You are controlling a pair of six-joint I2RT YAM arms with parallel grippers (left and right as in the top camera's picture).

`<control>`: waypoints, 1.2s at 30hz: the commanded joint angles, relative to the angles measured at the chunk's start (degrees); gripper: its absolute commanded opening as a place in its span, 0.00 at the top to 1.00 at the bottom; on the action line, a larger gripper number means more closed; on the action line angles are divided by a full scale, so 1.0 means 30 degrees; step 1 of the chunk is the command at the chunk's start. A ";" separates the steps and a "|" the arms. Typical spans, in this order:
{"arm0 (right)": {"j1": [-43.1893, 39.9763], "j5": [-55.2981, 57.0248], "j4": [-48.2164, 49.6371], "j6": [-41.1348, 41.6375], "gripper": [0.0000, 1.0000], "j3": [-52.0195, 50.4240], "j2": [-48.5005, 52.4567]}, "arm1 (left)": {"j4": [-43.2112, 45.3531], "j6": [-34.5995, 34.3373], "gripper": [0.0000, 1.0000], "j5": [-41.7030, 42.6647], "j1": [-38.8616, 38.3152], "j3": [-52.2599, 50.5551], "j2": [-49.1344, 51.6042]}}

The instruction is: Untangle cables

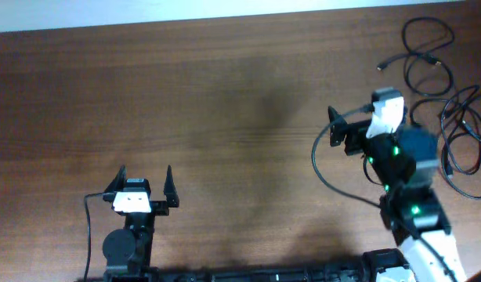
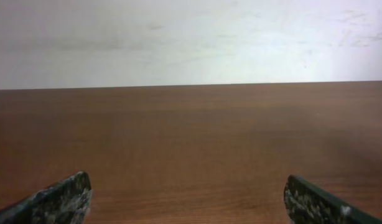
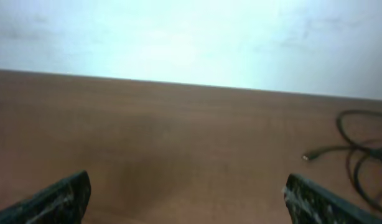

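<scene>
The cables (image 1: 428,55) are thin black cords lying in loose loops at the table's far right; a second tangle of them (image 1: 464,137) lies nearer, beside the right arm. My right gripper (image 1: 356,104) is open and empty, to the left of the loops and clear of them. In the right wrist view the gripper (image 3: 188,199) frames bare wood, with a cable (image 3: 359,152) and its small plug end (image 3: 306,157) off to the right. My left gripper (image 1: 145,178) stands open and empty at the near left, far from the cables. Its wrist view shows the open gripper (image 2: 188,199) over bare table.
The brown wooden table (image 1: 225,102) runs back to a white wall (image 2: 191,37). A thicker black wire of the right arm (image 1: 323,168) curves over the table left of that arm. The lower cable tangle reaches the right edge of the overhead view.
</scene>
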 commanded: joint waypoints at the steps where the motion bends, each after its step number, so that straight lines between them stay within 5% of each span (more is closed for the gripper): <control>1: -0.0226 0.0175 0.1909 -0.0015 0.01 -0.2710 -0.2091 | -0.0095 0.0372 0.01 -0.0124 0.0102 -0.0066 -0.0153; 21: -0.0976 0.0095 0.7927 0.0000 0.01 -0.9981 -0.6732 | -0.0095 0.0372 0.01 -0.0124 0.0102 -0.0066 -0.0153; 28: -0.0962 0.0175 0.5770 -0.0015 0.01 -0.9952 -0.8459 | -0.0095 0.0372 0.01 -0.0124 0.0102 -0.0066 -0.0153; 36: -0.0962 0.0182 -0.1377 -0.0444 0.01 -0.9952 -1.3916 | -0.0095 0.0372 0.01 -0.0124 0.0102 -0.0066 -0.0153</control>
